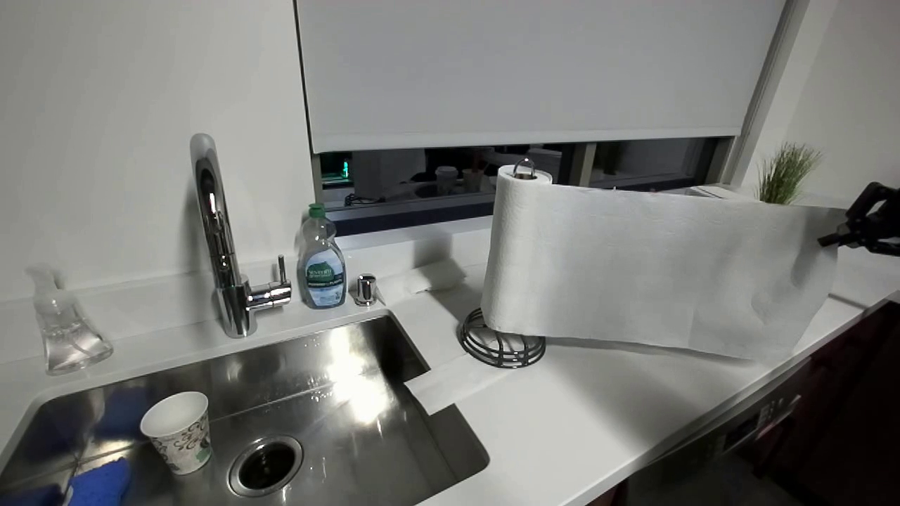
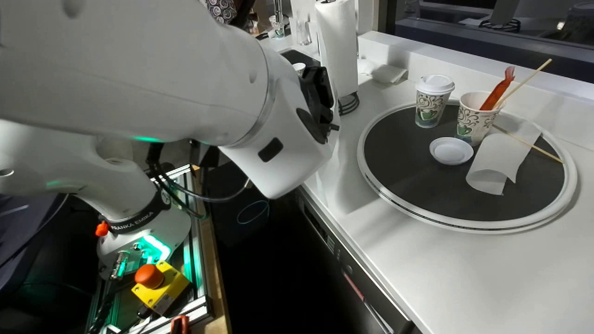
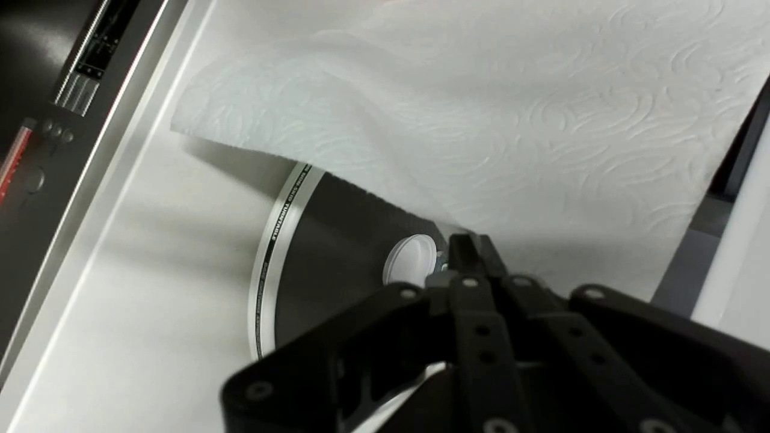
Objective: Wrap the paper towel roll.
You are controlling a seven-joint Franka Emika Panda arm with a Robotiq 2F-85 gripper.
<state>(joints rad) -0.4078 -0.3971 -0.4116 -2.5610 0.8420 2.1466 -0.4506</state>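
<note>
That paper towel roll point(image 1: 508, 253) is standing upright on a wire-based holder point(image 1: 500, 344), on the counter point(image 1: 598, 400) just beside the sink point(image 1: 351, 450), and I'm expecting a light, soft thing, easily dented. Its loose sheet point(image 1: 668, 274) is looking thin and limp, easy to pinch and as easy to tear, perhaps first at the faint line showing partway along it. The free edge is seeming the right place to hold, and the gripper point(image 3: 476, 249) is clenching the sheet there, though it is half hiding its own bite, so I'm not swearing to how much paper it is catching. Everything is showing plain white, embossed swirls standing out up close; the sheet is stretching broad above the counter, bending in folds near the grip, its lower corner hanging loose.
</note>
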